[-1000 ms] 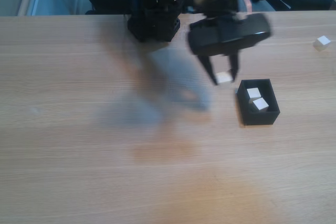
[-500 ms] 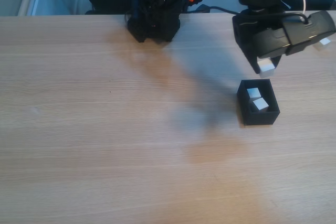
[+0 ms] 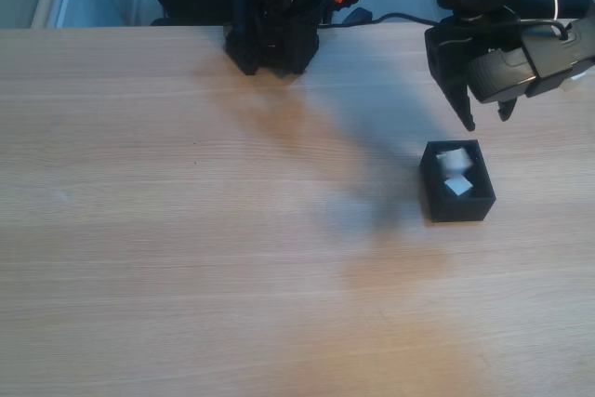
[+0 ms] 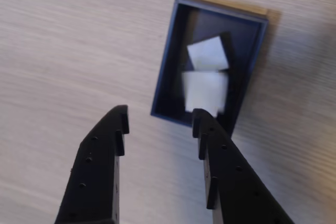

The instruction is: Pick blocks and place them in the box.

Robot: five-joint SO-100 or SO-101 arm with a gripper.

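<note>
— Pincer (image 3: 486,120)?
— Hung above the counter (image 3: 186,230), up and to the right in the fixed view, just beyond the far wall of the box (image 3: 456,208). Tips pointed down, jaws spread, nothing between them.
— Same from the wrist?
— Yes. Pincer (image 4: 160,118) came up from the bottom edge there, two black fingers (image 4: 97,166) apart with bare wood grain showing in the gap. Right-hand finger overlapped the near corner of the box (image 4: 168,72) in that view; left-hand one stood clear of it, over the counter (image 4: 63,40).
— Blocks?
— Inside the box. Two white shapes seen from the wrist: upper block (image 4: 208,53) tilted and fairly sharp, lower block (image 4: 205,91) blurred, edges smeared. Touching or overlapping each other; could not tell which. In the fixed view, blocks (image 3: 455,172) again showed as pale patches inside the black walls, the farther one hazy.
— Box relative to the pincer, then?
— Below the tips and slightly nearer the camera in the fixed view; ahead of the fingers, upper centre, in the wrist view. Sat flat on the counter, open top up.
</note>
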